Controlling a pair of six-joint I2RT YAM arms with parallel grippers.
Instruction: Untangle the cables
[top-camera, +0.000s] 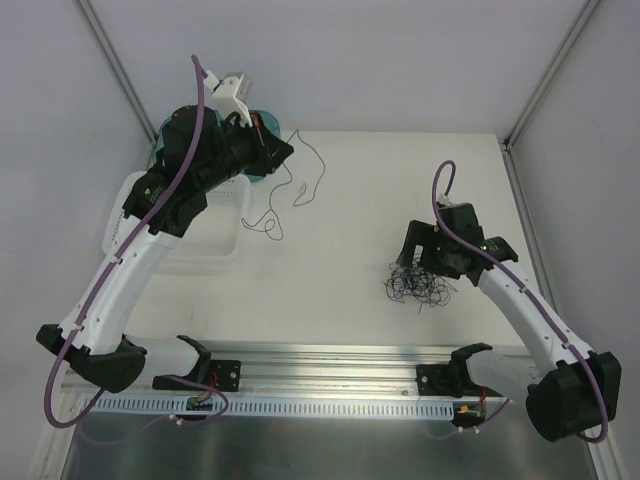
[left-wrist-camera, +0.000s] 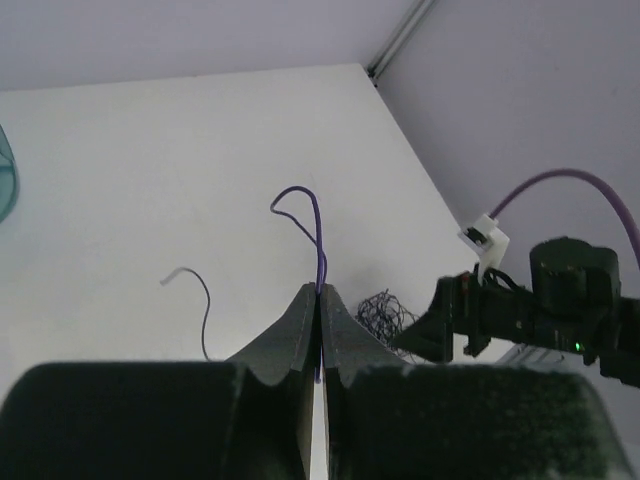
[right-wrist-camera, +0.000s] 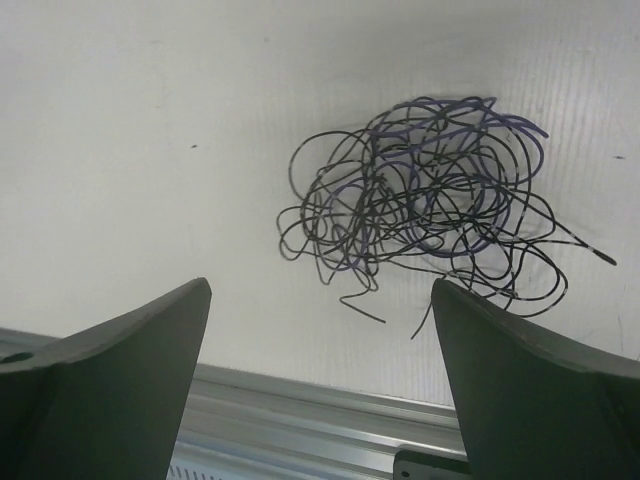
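Observation:
A tangle of thin dark and purple cables (top-camera: 420, 285) lies on the white table at the right, and it fills the upper middle of the right wrist view (right-wrist-camera: 430, 190). My right gripper (top-camera: 418, 262) hovers just above the tangle, open, with nothing between its fingers (right-wrist-camera: 322, 288). My left gripper (top-camera: 280, 150) is raised at the back left and is shut on a single thin purple cable (left-wrist-camera: 318, 225) that curls out past its tips (left-wrist-camera: 320, 292). This cable (top-camera: 310, 165) hangs down toward the table. The dark strand below is part of the same cable.
A clear plastic bin (top-camera: 215, 250) sits under the left arm. Behind that arm is a teal container (top-camera: 165, 140). An aluminium rail (top-camera: 330, 360) runs along the near edge, close to the tangle. Enclosure walls and posts border the table.

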